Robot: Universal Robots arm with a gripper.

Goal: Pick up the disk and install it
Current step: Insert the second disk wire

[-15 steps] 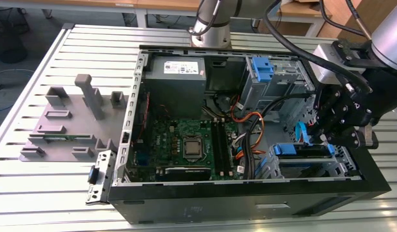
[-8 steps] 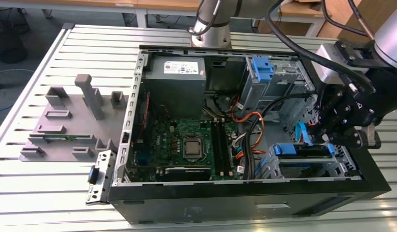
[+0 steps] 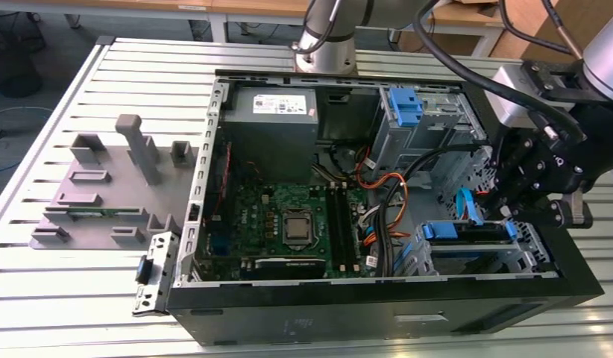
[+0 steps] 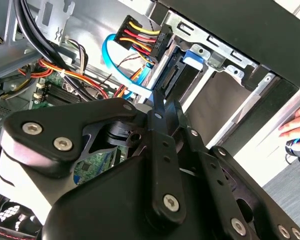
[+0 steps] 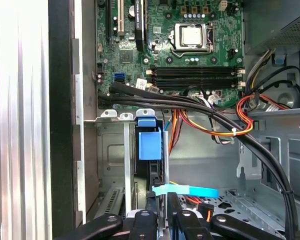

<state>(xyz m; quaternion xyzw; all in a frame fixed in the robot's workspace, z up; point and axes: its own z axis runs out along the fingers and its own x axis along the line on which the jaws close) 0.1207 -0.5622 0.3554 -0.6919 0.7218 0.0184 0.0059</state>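
Observation:
The disk point(image 3: 466, 230) lies in the drive bay at the case corner on the exterior view's right, its blue carrier frame showing at the bay mouth. In both wrist views the blue frame point(image 5: 150, 142) point(image 4: 192, 56) sits deep in the metal slot. My gripper point(image 3: 503, 216) hangs over the bay at the disk's cable end. Its black fingers point(image 5: 151, 212) stand close together, part open, with nothing seen between them. The fingertips point(image 4: 159, 102) point at the disk's near end; whether they touch it I cannot tell.
A light-blue flat cable point(image 5: 185, 191) crosses just ahead of the fingertips, beside orange, red and black wire bundles point(image 5: 225, 127). The motherboard point(image 3: 286, 224) and grey power-supply box point(image 3: 271, 112) fill the open case. A grey fixture point(image 3: 107, 186) stands on the table. A person's hand point(image 4: 295, 125) rests outside the case.

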